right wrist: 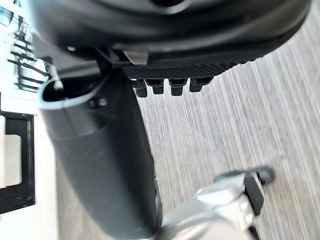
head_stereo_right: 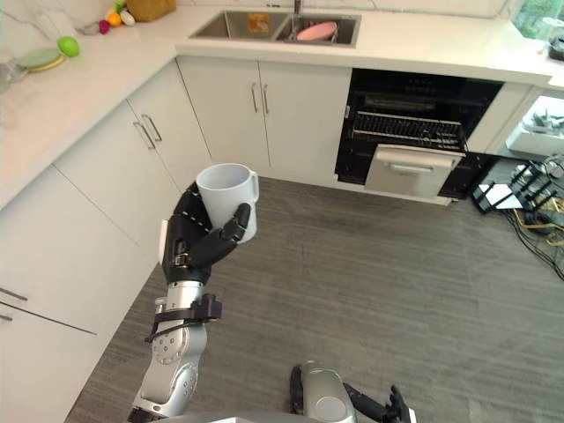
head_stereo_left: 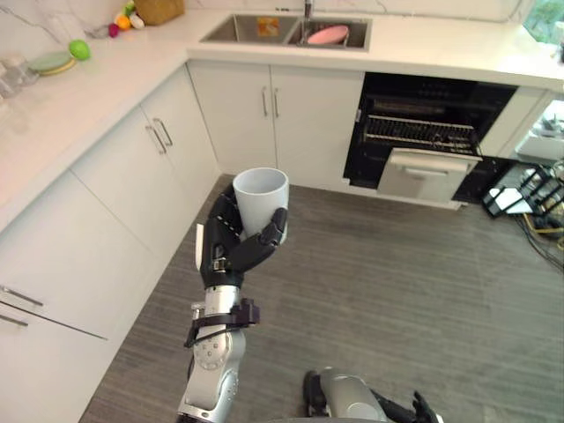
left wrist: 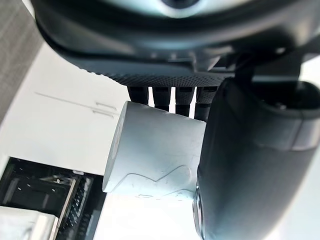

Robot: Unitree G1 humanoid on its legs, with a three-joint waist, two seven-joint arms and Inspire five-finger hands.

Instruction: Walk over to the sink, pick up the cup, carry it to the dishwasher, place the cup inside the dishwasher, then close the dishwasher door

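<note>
The left hand (head_stereo_left: 227, 242) was closed around the white cup (head_stereo_left: 260, 198), fingers curled behind its wall and the thumb across the front, holding it upright with its mouth up above the grey wood-grain floor (head_stereo_left: 397, 291). It stood near the white corner cabinets (head_stereo_left: 167, 141). Well apart from it, the dishwasher (head_stereo_left: 423, 132) stood open under the white tabletop (head_stereo_left: 441, 48), its dark interior and a wire rack (head_stereo_left: 419, 132) on show. Just beside it, the sink (head_stereo_left: 247, 31) held a pink dish (head_stereo_left: 328, 35). The right hand (head_stereo_left: 421, 409) hung low over the floor, fingers relaxed and holding nothing.
</note>
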